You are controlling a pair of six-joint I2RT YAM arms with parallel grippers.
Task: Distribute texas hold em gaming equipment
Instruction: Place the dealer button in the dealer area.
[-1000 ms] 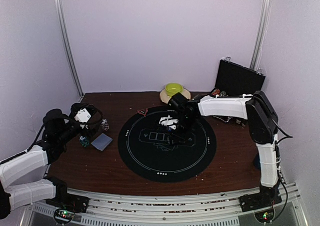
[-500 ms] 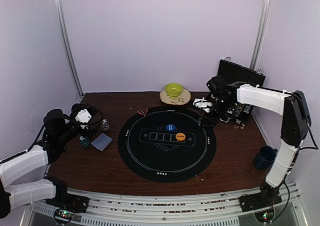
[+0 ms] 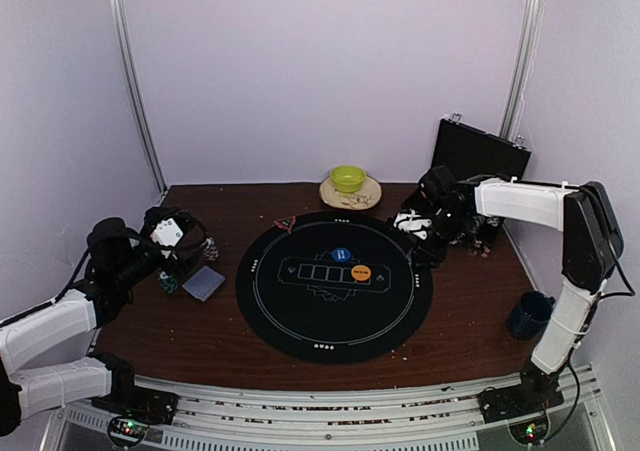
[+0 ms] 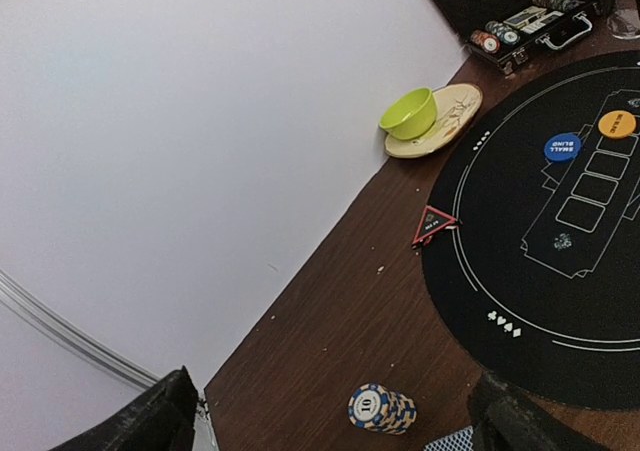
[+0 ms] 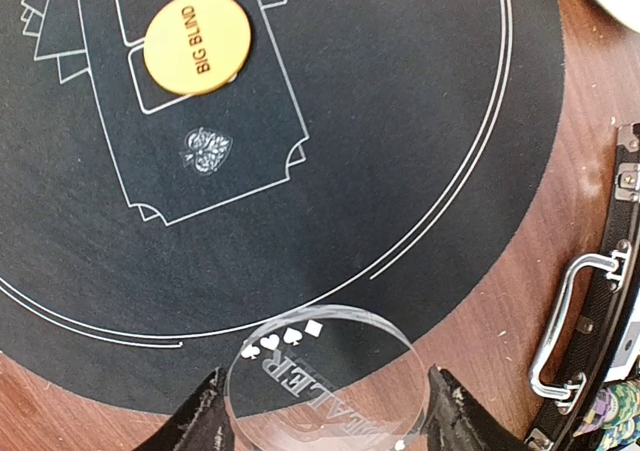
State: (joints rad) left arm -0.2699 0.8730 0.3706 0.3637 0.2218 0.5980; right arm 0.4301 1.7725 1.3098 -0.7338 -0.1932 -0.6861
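My right gripper [image 5: 322,383] is shut on a clear round dealer disc [image 5: 325,376] and holds it over the right rim of the black round mat [image 3: 300,316]. In the top view it [image 3: 418,229] hovers by the open chip case [image 3: 478,156]. An orange big-blind disc [image 5: 197,43] and a blue small-blind disc [image 3: 341,255] lie on the mat's printed card boxes. A red triangle marker [image 4: 433,224] lies at the mat's far-left edge. My left gripper [image 4: 335,416] is open and empty above a striped chip stack [image 4: 381,409], beside the grey-blue card deck [image 3: 203,282].
A green bowl [image 3: 348,178] on its plate stands at the back. A dark blue mug [image 3: 528,314] is at the right front. The case's metal handle [image 5: 570,321] is just right of my right gripper. Another chip stack [image 3: 167,281] stands left of the deck.
My right arm left the mat's centre, swung right to the case, then came back a little toward the mat's right rim. The blue and orange discs now show. The left arm is still.
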